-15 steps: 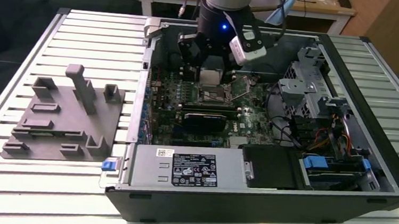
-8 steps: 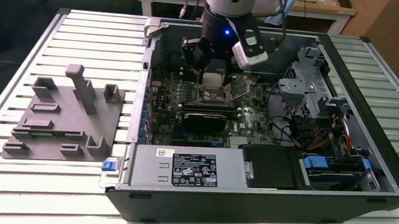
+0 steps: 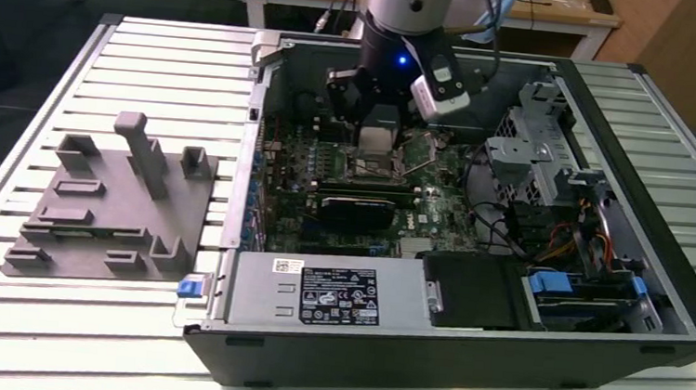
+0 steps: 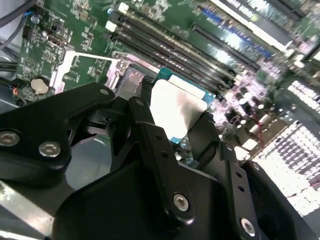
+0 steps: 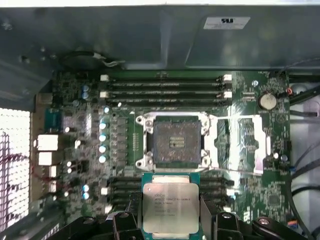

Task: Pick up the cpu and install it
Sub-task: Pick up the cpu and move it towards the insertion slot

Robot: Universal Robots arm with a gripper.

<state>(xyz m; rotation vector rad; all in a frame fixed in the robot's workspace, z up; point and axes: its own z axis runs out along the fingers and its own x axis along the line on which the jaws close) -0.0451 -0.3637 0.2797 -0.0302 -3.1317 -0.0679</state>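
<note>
The cpu (image 5: 170, 206) hangs above the board just beside the socket (image 5: 176, 141), not yet over the socket's dark centre. The gripper (image 4: 175, 122) is clamped on it, 1 finger (image 5: 207, 212) on each of 2 opposite edges, so the pale metal top is uncovered. The socket is bare, and its load plate (image 5: 260, 142) lies swung open next to it.

The chip looks light, thin and stiff, so weight is likely no concern. Its smooth edges could slip in a loose pinch. The underside and the socket's contacts are probably delicate. The edges seem the right place to hold it, keeping it flat and square to the socket frame.
</note>
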